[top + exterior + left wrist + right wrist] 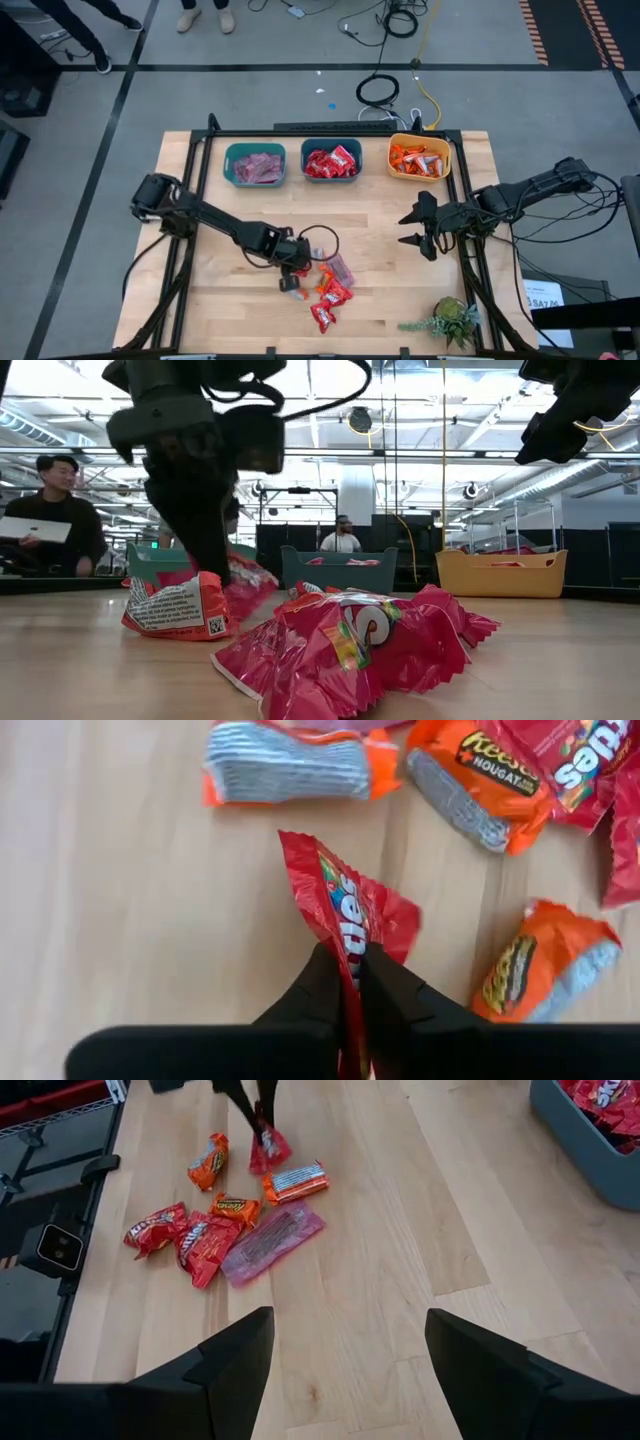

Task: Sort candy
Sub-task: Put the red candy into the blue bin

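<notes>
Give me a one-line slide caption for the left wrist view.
Left gripper pinches a red candy wrapper on the wooden table, orange wrapped candies scattered nearby.

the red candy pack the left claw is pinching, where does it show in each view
High view: red candy pack under the left claw, at the loose pile's left edge.
Low view: cannot pick it out for sure; the claw comes down at left.
Left wrist view: centre, red wrapper between the dark fingers.
Right wrist view: top, at.
Shared landmark: the silver-and-orange wrapper beside it, also.
</notes>
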Robot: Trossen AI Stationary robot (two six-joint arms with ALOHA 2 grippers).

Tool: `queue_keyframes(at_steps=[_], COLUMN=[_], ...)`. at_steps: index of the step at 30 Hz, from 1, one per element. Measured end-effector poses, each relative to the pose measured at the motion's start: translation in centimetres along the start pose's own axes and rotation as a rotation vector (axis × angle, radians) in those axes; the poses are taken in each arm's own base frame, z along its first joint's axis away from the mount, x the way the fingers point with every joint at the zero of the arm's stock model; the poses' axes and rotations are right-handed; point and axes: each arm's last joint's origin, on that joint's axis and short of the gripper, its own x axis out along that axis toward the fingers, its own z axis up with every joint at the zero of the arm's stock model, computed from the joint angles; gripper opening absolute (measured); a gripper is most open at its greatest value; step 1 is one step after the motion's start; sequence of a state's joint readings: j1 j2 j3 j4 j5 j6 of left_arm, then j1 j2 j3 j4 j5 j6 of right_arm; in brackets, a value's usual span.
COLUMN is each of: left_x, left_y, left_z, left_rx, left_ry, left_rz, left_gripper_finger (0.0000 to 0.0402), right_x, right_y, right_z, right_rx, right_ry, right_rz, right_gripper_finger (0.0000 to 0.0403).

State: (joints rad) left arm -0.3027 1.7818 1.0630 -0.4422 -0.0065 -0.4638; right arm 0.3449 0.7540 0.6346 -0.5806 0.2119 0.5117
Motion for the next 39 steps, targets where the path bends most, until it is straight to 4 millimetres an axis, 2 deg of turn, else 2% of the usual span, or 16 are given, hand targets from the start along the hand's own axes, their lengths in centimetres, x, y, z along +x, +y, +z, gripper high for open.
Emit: queue_keyframes(at_steps=[8,12,15,23,30,35,39], left_x=[-4.0,-6.2,-7.8,-10.8,-12.3,-12.4,-11.8], left_y=[0.2,2.2,5.0,14.3,22.0,26.0,27.8], left_z=[0.4,1.5,2.7,5.8,6.0,7.1,8.6], left_rx=[-0.063,-0.125,-0.197,-0.242,-0.285,-0.279,-0.268], left_ry=[-0.073,-0.155,-0.234,-0.472,-0.601,-0.613,-0.605], left_rz=[-0.032,-0.02,0.01,0.052,0.163,0.167,0.144], left_gripper_finger=[0.0022,0.0024,0.0026,0.0023,0.0022,0.0022,0.0022], right_x=[0.0,0.0,0.0,-0.1,-0.1,-0.1,-0.2], right_y=[0.0,0.1,0.1,0.0,-0.2,-0.4,-0.5], right_z=[0.0,0.3,0.5,0.9,1.0,1.1,1.2], right_rx=[0.001,0.011,0.02,0.098,0.155,0.194,0.224], right_ry=[-0.005,-0.037,-0.07,-0.141,-0.191,-0.224,-0.252], right_rz=[-0.003,-0.011,-0.019,-0.087,-0.148,-0.193,-0.227], right_gripper_finger=[0.0254,0.0254,0.0254,0.0254,0.0254,0.0254,0.0254])
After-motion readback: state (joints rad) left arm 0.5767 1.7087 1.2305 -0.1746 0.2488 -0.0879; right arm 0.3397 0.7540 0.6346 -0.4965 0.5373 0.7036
